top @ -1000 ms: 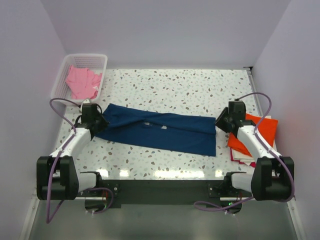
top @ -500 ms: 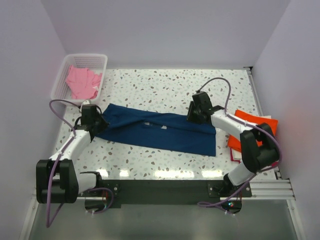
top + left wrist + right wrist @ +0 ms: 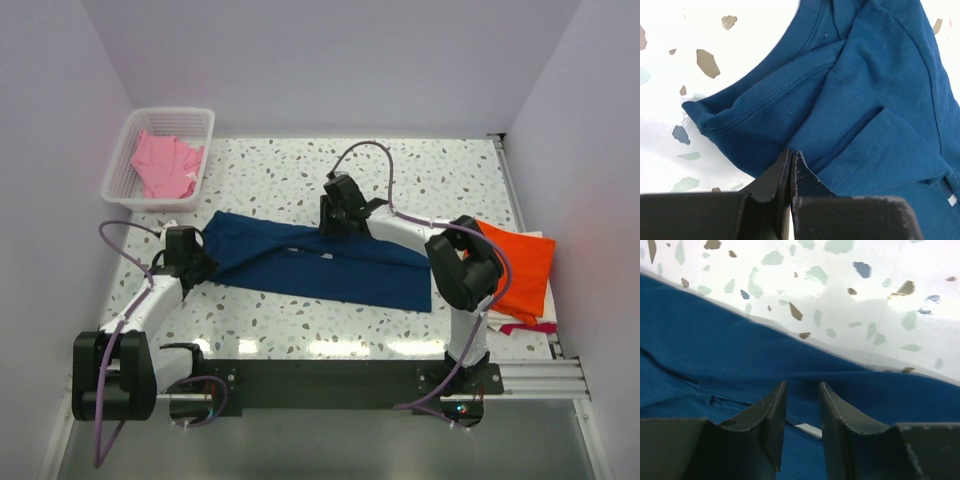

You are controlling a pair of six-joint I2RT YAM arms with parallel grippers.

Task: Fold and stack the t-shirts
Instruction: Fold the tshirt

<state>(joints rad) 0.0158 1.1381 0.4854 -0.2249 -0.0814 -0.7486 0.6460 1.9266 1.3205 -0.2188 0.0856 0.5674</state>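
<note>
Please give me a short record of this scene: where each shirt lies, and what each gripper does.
navy shirt: lies across the table, folded into a long strip
orange shirt: at the table's right edge
pink shirt: in the white basket, far left corner
left gripper: shut, tips at the navy shirt's left end; grip unclear
right gripper: open, above the navy shirt's far edge

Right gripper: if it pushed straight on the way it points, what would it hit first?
Probably the navy t-shirt, near its far edge, just ahead of the right gripper; the gap is hard to judge.
</note>
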